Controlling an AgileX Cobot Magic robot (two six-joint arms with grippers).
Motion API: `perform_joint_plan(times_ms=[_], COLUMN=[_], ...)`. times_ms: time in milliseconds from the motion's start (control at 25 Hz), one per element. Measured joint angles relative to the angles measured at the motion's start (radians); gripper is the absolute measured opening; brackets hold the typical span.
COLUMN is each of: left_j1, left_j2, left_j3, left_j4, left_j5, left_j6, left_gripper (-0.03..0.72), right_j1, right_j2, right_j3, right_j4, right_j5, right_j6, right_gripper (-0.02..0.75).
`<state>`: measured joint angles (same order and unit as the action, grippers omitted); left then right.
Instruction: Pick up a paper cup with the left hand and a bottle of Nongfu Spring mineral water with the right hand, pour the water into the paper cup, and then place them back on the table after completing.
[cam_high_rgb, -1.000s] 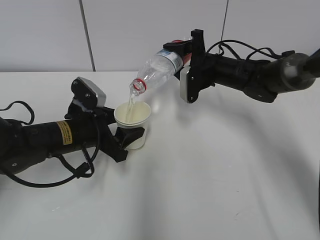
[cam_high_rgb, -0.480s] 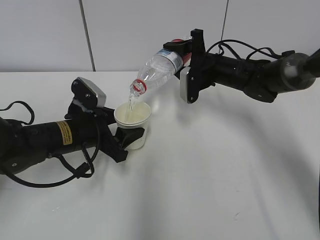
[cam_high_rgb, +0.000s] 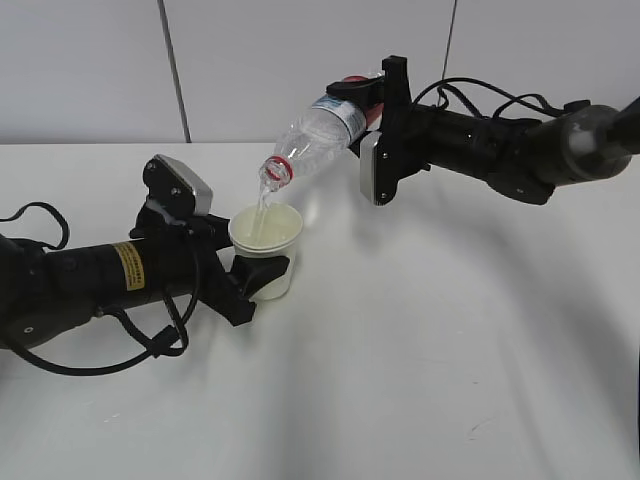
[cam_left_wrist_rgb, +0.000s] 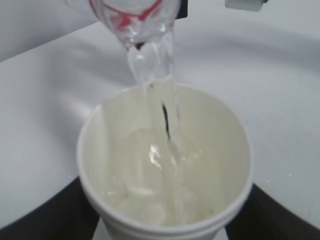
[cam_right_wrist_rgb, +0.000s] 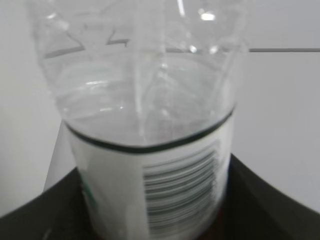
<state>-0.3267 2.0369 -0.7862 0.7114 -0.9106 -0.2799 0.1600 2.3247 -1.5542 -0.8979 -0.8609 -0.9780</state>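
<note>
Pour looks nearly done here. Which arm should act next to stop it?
Right. The right hand holds the tilted bottle, whose water stream falls into the paper cup; the left hand only holds the cup.

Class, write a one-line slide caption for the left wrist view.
Water streams from the tilted bottle's mouth into the partly filled paper cup held by the left claw.

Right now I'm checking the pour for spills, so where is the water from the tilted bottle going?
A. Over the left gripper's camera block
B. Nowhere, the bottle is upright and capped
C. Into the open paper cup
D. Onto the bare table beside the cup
C: the stream from the water bottle mouth falls inside the rim of the paper cup, which the left wrist view shows partly filled.
</note>
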Motion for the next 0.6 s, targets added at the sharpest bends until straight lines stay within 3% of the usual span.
perform_joint_plan(times_ms=[280,600], left_j1=[0.019,0.020], left_j2=[0.000,0.000], left_j3=[0.000,0.000], left_j4=[-0.009,-0.003], left_j5=[-0.104,-0.103], left_j6=[0.000,0.000], left_gripper=[0.445,0.445], right_j1=[0.000,0.000], right_j2=[-0.005,-0.005], right_j3=[0.045,0.052], right_j4=[0.003,0.010], right_j5=[0.003,0.039], right_j6=[0.071,0.562], right_gripper=[0.452,0.452])
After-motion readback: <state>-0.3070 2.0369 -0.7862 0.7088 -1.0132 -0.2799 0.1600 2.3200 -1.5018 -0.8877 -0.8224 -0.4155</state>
